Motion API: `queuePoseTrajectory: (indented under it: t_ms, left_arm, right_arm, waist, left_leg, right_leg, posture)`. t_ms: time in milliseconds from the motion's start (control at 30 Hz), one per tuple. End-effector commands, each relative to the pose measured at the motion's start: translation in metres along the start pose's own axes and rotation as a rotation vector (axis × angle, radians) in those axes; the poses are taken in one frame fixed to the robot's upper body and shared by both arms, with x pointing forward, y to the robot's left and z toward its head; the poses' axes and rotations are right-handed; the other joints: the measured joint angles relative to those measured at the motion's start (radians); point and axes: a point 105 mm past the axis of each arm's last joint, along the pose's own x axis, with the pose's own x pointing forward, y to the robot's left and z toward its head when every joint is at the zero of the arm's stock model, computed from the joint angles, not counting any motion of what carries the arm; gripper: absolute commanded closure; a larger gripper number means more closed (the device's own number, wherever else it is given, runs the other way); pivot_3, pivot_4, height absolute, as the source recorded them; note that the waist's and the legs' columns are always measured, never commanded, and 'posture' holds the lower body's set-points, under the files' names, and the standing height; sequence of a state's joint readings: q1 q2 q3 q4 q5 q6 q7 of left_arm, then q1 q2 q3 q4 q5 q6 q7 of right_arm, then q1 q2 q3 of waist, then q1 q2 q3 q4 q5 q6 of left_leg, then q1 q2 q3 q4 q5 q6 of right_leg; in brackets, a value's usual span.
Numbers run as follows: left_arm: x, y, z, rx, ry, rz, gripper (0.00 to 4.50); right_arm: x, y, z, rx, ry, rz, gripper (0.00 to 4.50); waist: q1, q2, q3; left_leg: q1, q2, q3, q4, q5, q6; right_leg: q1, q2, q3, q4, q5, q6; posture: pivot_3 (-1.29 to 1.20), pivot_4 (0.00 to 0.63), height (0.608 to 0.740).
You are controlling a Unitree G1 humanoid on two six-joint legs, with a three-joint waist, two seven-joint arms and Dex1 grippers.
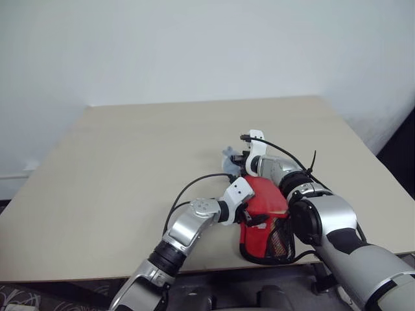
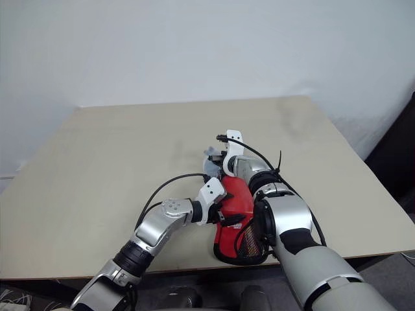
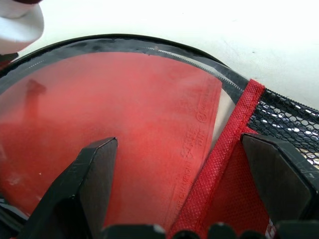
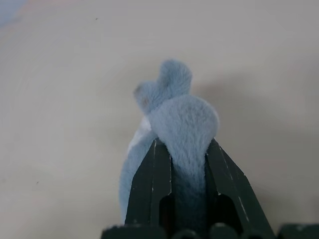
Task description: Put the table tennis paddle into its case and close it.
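Note:
The red case (image 1: 267,206) lies near the table's front edge, its dark mesh part (image 1: 281,243) toward me. In the left wrist view the table tennis paddle's red rubber face (image 3: 124,124) lies inside the case's black zip edge (image 3: 149,44), with a red fabric flap (image 3: 234,134) over one side. The handle is hidden. My left gripper (image 3: 179,144) hovers open just above that rubber face, one finger (image 3: 84,184) on each side of the flap's edge. At the case's far end, my right gripper (image 4: 183,143) is shut on the light blue plush charm (image 4: 182,119).
The beige table (image 1: 130,162) stretches wide to the left and far side of the case. Black cables (image 1: 194,184) loop off both wrists above the table. A white wall stands behind the table's far edge.

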State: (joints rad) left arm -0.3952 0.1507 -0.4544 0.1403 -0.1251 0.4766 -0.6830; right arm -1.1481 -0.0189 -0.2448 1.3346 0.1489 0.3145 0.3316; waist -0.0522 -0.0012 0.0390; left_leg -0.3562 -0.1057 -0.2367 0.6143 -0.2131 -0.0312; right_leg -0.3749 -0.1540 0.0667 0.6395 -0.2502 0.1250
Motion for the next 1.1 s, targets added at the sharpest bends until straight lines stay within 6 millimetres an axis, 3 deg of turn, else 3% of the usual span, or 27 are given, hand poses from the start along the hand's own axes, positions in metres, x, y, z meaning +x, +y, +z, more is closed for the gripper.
queuePoseTrajectory:
  t_ms: [33, 267, 433, 900, 1100]
  left_arm:
    - [-0.005, 0.006, -0.042, -0.07, 0.156, 0.049, 0.29]
    - [-0.006, 0.007, -0.042, -0.072, 0.152, 0.062, 0.29]
    - [-0.007, 0.01, -0.042, -0.074, 0.15, 0.076, 0.29]
    - [-0.01, 0.016, -0.041, -0.072, 0.151, 0.094, 0.29]
    - [-0.008, 0.015, -0.04, -0.071, 0.151, 0.088, 0.29]
  right_arm:
    - [-0.008, -0.008, 0.047, 0.02, -0.198, -0.082, 4.29]
    - [-0.012, -0.023, 0.056, 0.074, -0.266, -0.199, 4.3]
    - [-0.021, -0.044, 0.06, 0.108, -0.31, -0.283, 4.3]
    - [-0.076, -0.137, 0.068, 0.159, -0.4, -0.551, 4.3]
    - [-0.102, -0.168, 0.071, 0.159, -0.411, -0.621, 4.3]
  waist:
    - [-0.001, 0.0, 0.0]
    - [-0.001, 0.001, 0.0]
    - [-0.001, 0.001, 0.001]
    - [0.001, 0.003, 0.001]
    - [0.006, 0.004, 0.001]
  left_leg:
    - [0.0, 0.0, 0.0, 0.0, 0.0, 0.0]
    - [0.0, 0.0, 0.0, 0.0, 0.0, 0.0]
    - [0.0, 0.0, 0.0, 0.0, 0.0, 0.0]
    - [-0.001, -0.001, 0.0, 0.0, 0.0, 0.0]
    - [-0.001, -0.001, 0.0, 0.001, 0.0, 0.001]
  right_leg:
    - [0.0, 0.0, 0.0, 0.0, 0.0, 0.0]
    - [0.0, 0.0, 0.0, 0.0, 0.0, 0.0]
    - [0.0, 0.0, 0.0, 0.0, 0.0, 0.0]
    - [0.001, 0.0, 0.0, -0.002, 0.0, 0.0]
    - [0.002, 0.0, 0.0, -0.002, 0.0, 0.0]
  posture:
    - [0.0, 0.0, 0.74]
    - [0.0, 0.0, 0.74]
    - [0.0, 0.0, 0.74]
    - [0.0, 0.0, 0.74]
    - [0.0, 0.0, 0.74]
